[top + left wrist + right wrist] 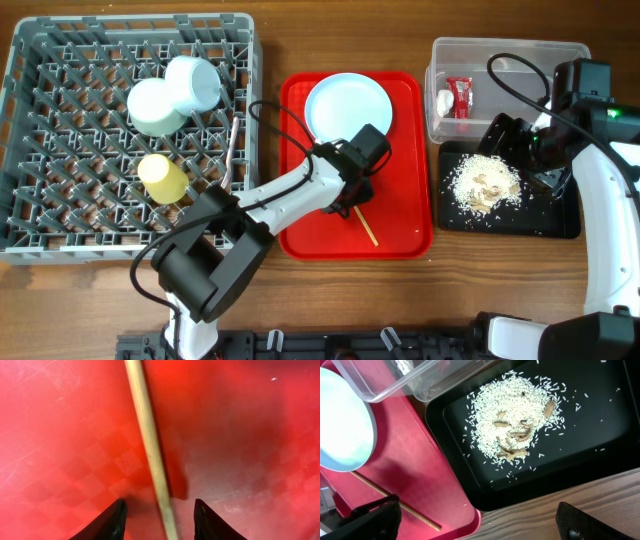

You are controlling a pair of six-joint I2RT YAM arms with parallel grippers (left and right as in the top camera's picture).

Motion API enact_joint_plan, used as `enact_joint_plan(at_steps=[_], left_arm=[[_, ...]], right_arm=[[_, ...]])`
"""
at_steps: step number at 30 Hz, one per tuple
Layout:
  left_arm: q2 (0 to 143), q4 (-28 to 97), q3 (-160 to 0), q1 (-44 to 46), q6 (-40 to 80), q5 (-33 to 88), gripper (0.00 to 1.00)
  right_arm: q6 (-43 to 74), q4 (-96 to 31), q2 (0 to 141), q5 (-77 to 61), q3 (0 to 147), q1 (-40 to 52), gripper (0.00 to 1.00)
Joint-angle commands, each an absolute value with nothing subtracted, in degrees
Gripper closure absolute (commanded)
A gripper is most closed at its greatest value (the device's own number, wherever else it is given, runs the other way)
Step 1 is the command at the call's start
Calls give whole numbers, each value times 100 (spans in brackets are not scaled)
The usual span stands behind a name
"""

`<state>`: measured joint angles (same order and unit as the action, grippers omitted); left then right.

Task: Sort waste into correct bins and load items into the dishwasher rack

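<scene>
With the left gripper (159,510) partly open astride the chopstick (147,435) on the red tray (60,445), it should sink low and close centred, lest the stick roll.

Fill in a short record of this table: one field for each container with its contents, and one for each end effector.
dishwasher rack: pale green bowl, light blue bowl, yellow cup
red serving tray: pale blue plate, one chopstick
clear tub: red wrapper, white scrap
black tray: food scraps
left end effector: partly open, closing, one finger on each side of the chopstick
right end effector: open, holding nothing
</scene>
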<state>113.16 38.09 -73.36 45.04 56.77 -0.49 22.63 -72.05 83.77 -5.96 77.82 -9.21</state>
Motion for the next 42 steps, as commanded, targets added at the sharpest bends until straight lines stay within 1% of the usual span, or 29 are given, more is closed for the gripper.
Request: enact_joint_plan(at_steps=[1, 9, 14, 20, 27, 32, 37, 42], left_arm=[[11563, 4045, -7345, 4571, 5769, -464, 69], [11563, 4377, -7345, 4569, 5767, -661, 71], [11563, 4418, -7347, 4563, 5769, -676, 85], [11563, 4421, -7347, 4558, 5767, -676, 95], [11539, 4425, -7347, 4506, 5767, -674, 96], [11209, 4471, -7347, 4362, 5736, -676, 96], [10468, 4589, -7358, 4062, 5186, -683, 96], [9623, 4613, -7358, 3485, 4069, -718, 96]], right_arm=[[2182, -7210, 8250, -650, 7832, -934, 0], [2178, -7210, 8250, -648, 7832, -934, 0], [2117, -7207, 8250, -650, 7832, -934, 0], [2110, -7210, 8250, -650, 7832, -934, 0], [2112, -7214, 8250, -650, 7832, -934, 0], [2099, -7227, 8250, -648, 7832, -934, 0], [2099, -7231, 8250, -648, 7832, -934, 0], [2102, -7231, 8250, -648, 7832, -934, 0]])
